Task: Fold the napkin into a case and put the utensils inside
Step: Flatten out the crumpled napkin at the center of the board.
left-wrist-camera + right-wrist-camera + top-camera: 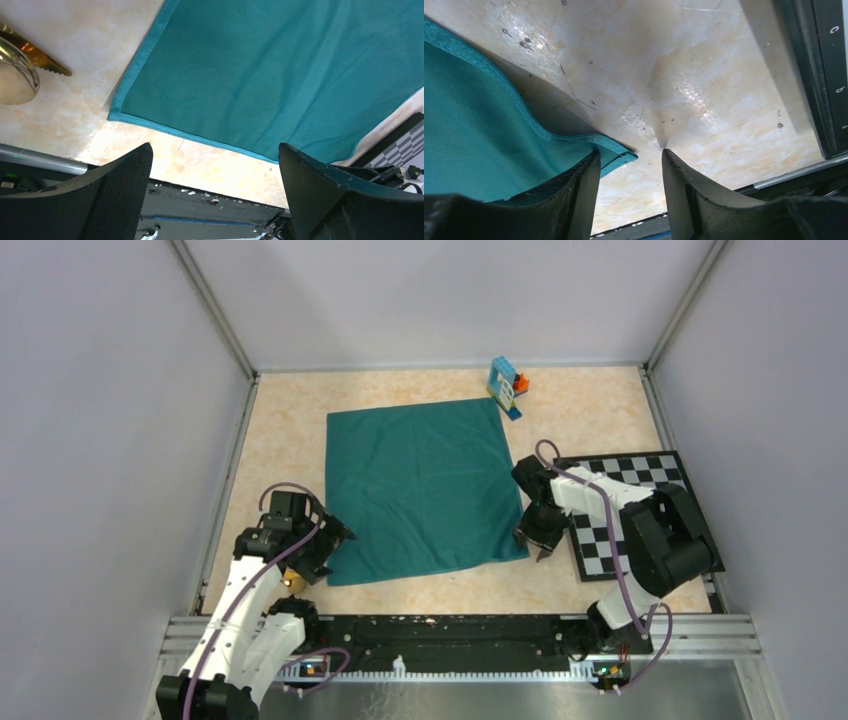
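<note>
Now the napkin (425, 490) lies flat mid-table, and its near right corner pokes into the gap of the right gripper (631, 162), whose jaws stand apart, not yet pinched. The left gripper (215, 155), jaws wide apart and empty, hangs just near of the near left corner. The utensils (17, 80) lie left of that corner. Marks on the rail (824, 75) are too small to read.

pale grey walls (450, 300), marbled beige tabletop (290, 430)

Left hand (215, 150) and right hand (630, 152) low, jaws parted.
</note>
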